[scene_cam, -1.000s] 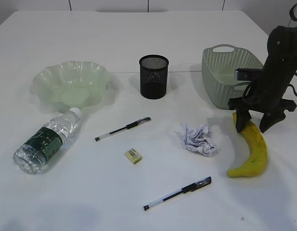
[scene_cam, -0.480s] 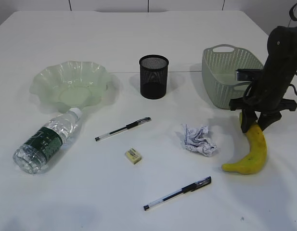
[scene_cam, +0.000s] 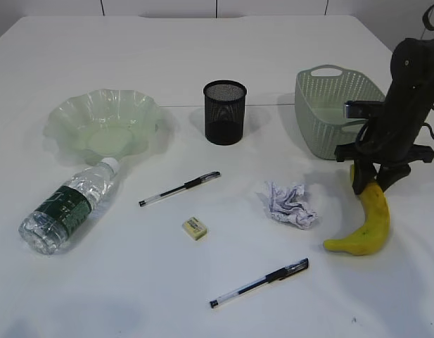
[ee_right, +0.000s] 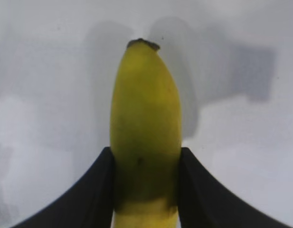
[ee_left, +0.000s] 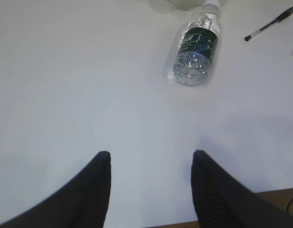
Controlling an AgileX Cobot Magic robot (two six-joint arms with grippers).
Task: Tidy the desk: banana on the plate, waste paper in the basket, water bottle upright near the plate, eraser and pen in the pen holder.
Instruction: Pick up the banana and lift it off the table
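Note:
My right gripper [scene_cam: 371, 184] is shut on the yellow banana [scene_cam: 366, 224], near its stem end; the wrist view shows both fingers pressed on the banana [ee_right: 145, 123]. The green plate [scene_cam: 104, 125] is at the far left. The water bottle [scene_cam: 69, 204] lies on its side below the plate, and also shows in the left wrist view [ee_left: 196, 50]. Crumpled paper [scene_cam: 290, 204] lies mid-table. The eraser [scene_cam: 194, 227] and two pens [scene_cam: 180, 189] [scene_cam: 259, 283] lie loose. The black mesh pen holder [scene_cam: 224, 111] and the green basket [scene_cam: 336, 105] stand at the back. My left gripper [ee_left: 151, 159] is open and empty.
The table's near edge shows at the bottom of the left wrist view [ee_left: 260, 194]. A pen tip [ee_left: 267, 27] lies right of the bottle there. The right arm [scene_cam: 410, 91] stands in front of the basket's right side.
My right gripper has closed on the banana's stem end. The banana has swung and shifted slightly left and up. The left arm has not moved.

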